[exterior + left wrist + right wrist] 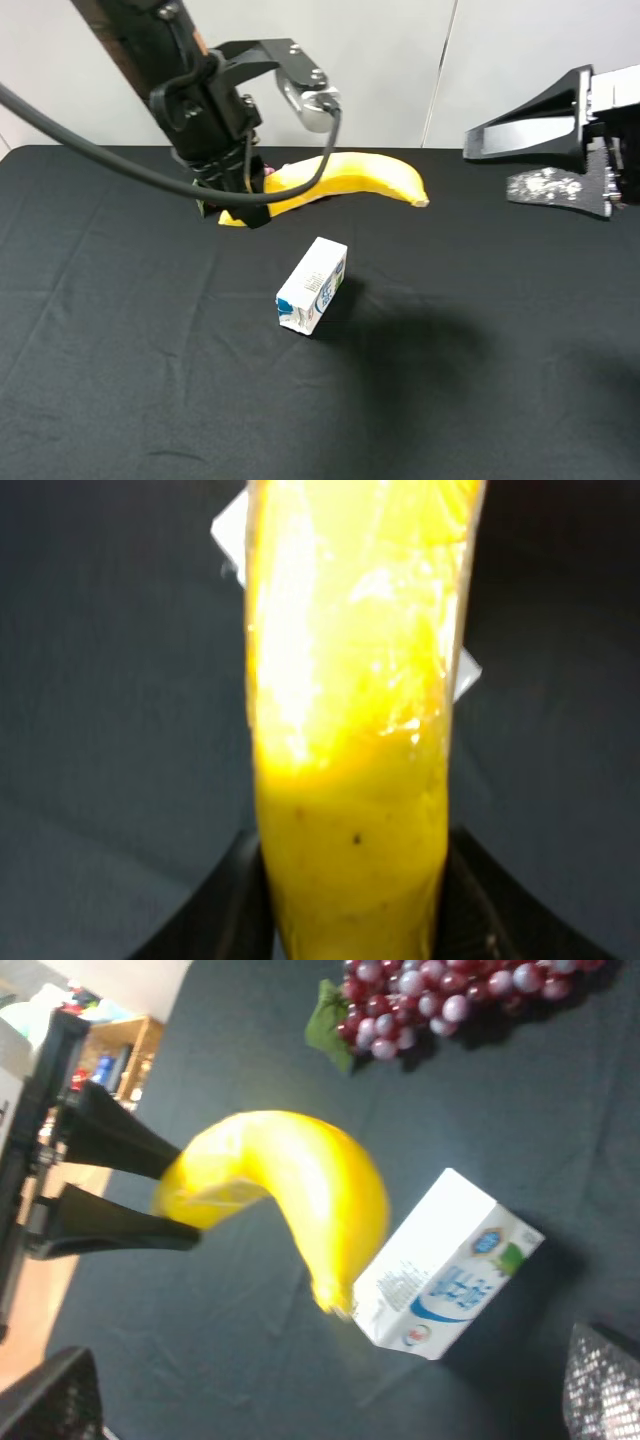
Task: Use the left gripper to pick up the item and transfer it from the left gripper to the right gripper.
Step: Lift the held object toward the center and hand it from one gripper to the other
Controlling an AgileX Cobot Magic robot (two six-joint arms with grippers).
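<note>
- The banana hung clear of the black cloth, left of centre and toward the far side. Its length was roughly level and its free stem tip pointed right, toward the receiving side.
- My left gripper was clamped on the banana's left end, one black jaw against each flank, as the left wrist view showed. I judged that gripping at the end left most of the fruit bare for a second grasp.
- My right gripper stood at the far right, well apart from the banana. Its jaws were spread wide around nothing and its mouth faced left, a posture suited to receiving.
- The carton stood on the cloth, nearer than the banana. In the left wrist view its white corners showed behind the fruit, so the banana was above it, not resting on it.
- The grape bunch lay on the cloth beyond the banana, largely hidden by my left arm in the high view, and had no part in the task.
- Stage, as I judged it: pick-up was done and handover was not begun. The gap to the right gripper had yet to be closed, and an end grip could let the fruit pivot.
</note>
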